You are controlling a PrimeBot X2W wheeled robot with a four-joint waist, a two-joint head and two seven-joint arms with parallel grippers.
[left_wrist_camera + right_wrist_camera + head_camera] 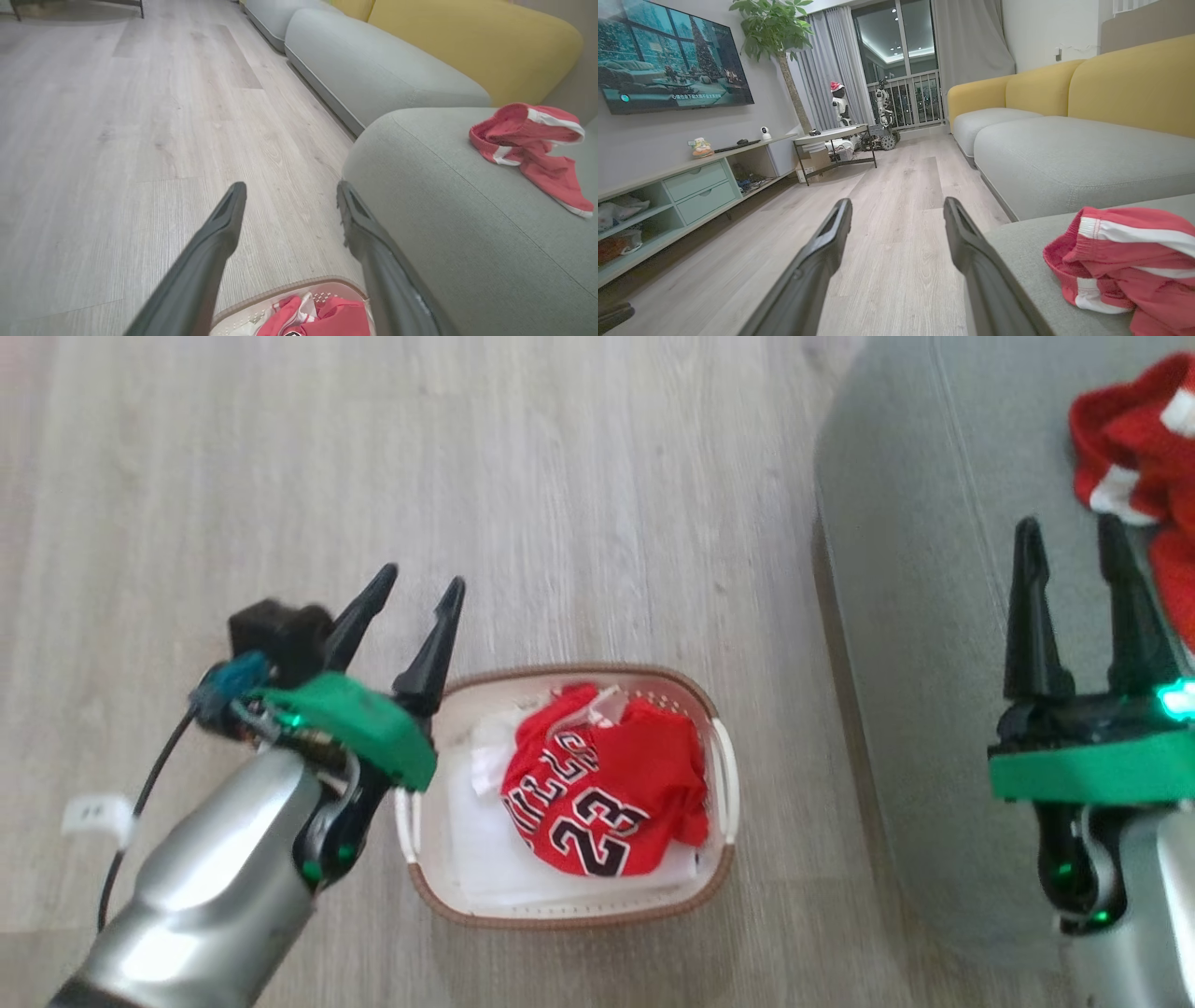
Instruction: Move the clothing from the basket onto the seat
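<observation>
A red "23" jersey [597, 789] lies crumpled on white fabric [485, 859] inside the white basket [569, 913] on the floor. The jersey's top edge [327, 317] peeks in at the bottom of the left wrist view. Red shorts with white trim [1134, 467] [532, 144] [1125, 261] rest on the grey-green seat [924, 644] at the right. My left gripper [422, 581] hovers open just left of the basket's far rim, empty. My right gripper [1071, 527] stands open above the seat, left of the shorts, holding nothing.
Pale wood floor [467, 476] surrounds the basket. More sofa cushions and a yellow backrest [467, 42] run beyond the seat. A TV cabinet [691, 186], a low table [831, 140], a plant and other robots stand far across the room.
</observation>
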